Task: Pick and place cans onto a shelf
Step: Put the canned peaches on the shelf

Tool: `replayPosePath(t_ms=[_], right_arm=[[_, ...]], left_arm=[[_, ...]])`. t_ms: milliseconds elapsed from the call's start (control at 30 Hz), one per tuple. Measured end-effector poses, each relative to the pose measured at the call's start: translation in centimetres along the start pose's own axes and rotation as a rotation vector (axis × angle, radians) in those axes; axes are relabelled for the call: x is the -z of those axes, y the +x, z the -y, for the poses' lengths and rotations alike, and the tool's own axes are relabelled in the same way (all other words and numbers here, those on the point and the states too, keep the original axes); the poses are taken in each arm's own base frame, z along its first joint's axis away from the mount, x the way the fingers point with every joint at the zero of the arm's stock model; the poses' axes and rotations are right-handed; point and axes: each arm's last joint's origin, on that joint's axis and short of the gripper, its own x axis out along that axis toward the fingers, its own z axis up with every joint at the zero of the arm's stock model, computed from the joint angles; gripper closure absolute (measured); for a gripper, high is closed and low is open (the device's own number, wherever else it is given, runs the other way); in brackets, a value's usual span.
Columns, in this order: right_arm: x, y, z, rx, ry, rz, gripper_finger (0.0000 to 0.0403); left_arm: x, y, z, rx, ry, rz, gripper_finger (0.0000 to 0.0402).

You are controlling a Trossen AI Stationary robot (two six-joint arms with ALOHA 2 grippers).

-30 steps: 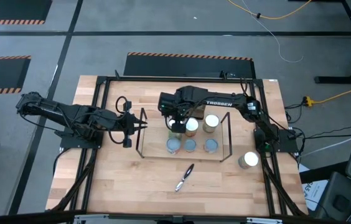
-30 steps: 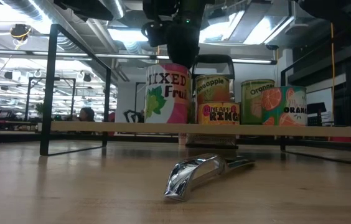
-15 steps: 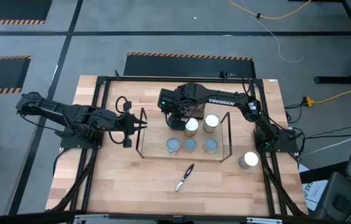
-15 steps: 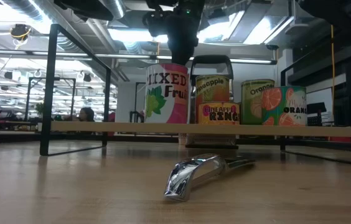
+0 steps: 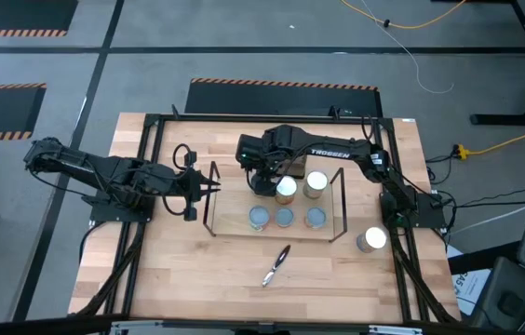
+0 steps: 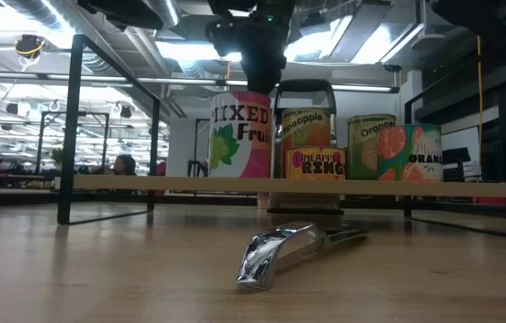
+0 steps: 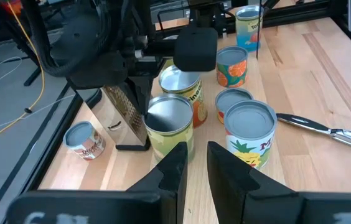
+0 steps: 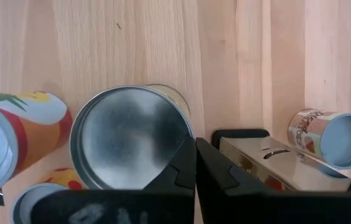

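The shelf (image 5: 230,212), a wooden board in a black wire frame, carries several cans. A tall Mixed Fruit can (image 6: 239,135) with a silver top (image 8: 132,137) stands at its far left. My right gripper (image 8: 194,165) is shut and points down just above the top of the can behind that one, over its rim; no touch shows. My left gripper (image 7: 194,163) waits beside the shelf's left end (image 5: 202,186), its fingers a little apart with nothing between them. Pineapple cans (image 6: 314,148) and orange cans (image 6: 395,151) stand upright on the board. One more can (image 5: 370,239) stands on the table to the right.
A steel grater (image 8: 269,163) stands beyond the shelf, with a small red-labelled can (image 8: 330,140) standing upright next to it. A shiny metal hand tool (image 5: 276,265) lies on the table in front of the shelf. The table's black outer frame (image 5: 151,167) runs along its sides.
In the low view my right gripper has risen a little off the top of the can behind the Mixed Fruit can, staying shut. The can stands where it was.
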Motion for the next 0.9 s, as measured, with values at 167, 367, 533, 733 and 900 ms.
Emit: replayPosePath(t_ms=[167,367,533,733,900], right_arm=[[-0.14,0.48,-0.10,0.000,-0.002,-0.004,0.0401],[-0.14,0.52,-0.09,0.000,-0.003,-0.005,0.0401],[-0.13,0.52,-0.07,0.000,-0.014,-0.006,0.0396],[-0.13,0.52,-0.07,0.000,-0.019,-0.006,0.0395],[-0.13,0.52,-0.07,0.000,-0.020,-0.006,0.0394]], left_arm=[[0.00,0.00,0.00,0.000,0.000,0.000,0.0347],[0.00,0.00,0.00,0.000,0.000,0.000,0.0347],[0.00,0.00,0.00,0.000,0.000,0.000,0.0347],[0.00,0.00,0.00,0.000,0.000,0.000,0.0347],[0.00,0.00,0.00,0.000,0.000,0.000,0.0347]])
